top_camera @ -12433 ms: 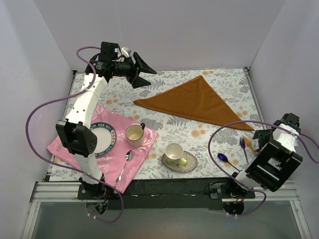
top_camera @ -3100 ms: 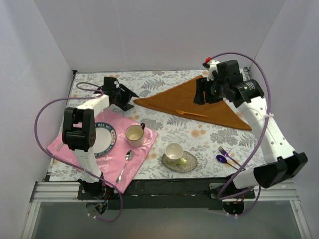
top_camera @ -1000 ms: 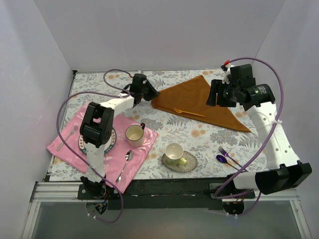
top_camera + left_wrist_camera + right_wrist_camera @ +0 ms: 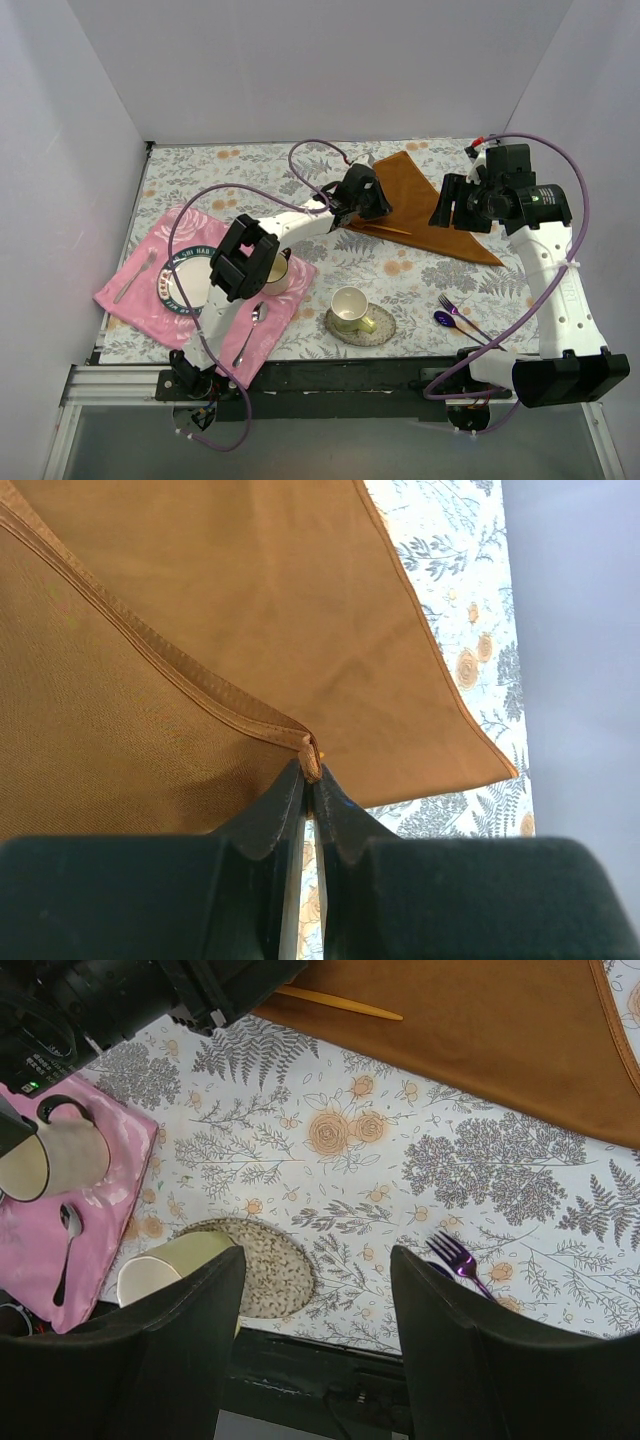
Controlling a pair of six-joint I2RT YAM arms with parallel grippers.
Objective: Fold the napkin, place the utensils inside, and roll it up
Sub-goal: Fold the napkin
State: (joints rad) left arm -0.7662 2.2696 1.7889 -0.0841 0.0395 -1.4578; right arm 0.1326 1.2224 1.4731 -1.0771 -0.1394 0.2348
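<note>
The rust-orange napkin (image 4: 412, 185) lies at the back right of the table, its left part lifted and doubled over toward the right. My left gripper (image 4: 308, 770) is shut on the napkin's hemmed corner and hangs over the cloth's middle (image 4: 378, 203). The orange knife (image 4: 340, 1002) lies on the napkin near its front edge, partly under the left arm. My right gripper (image 4: 315, 1260) is open and empty, held above the napkin's right part (image 4: 448, 208). The purple fork (image 4: 455, 304) and the dark blue spoon (image 4: 446, 319) lie on the tablecloth at the front right.
A pink cloth (image 4: 140, 290) at the front left carries a plate (image 4: 190, 280), a cup (image 4: 270, 272) and a silver spoon (image 4: 250, 335). Another cup (image 4: 349, 305) stands on a speckled saucer (image 4: 378, 326) at front centre. White walls close three sides.
The left gripper has moved right with the napkin's left corner, folding that part over the rest of the cloth and leaving most of the knife in view. The right arm has drifted slightly right.
</note>
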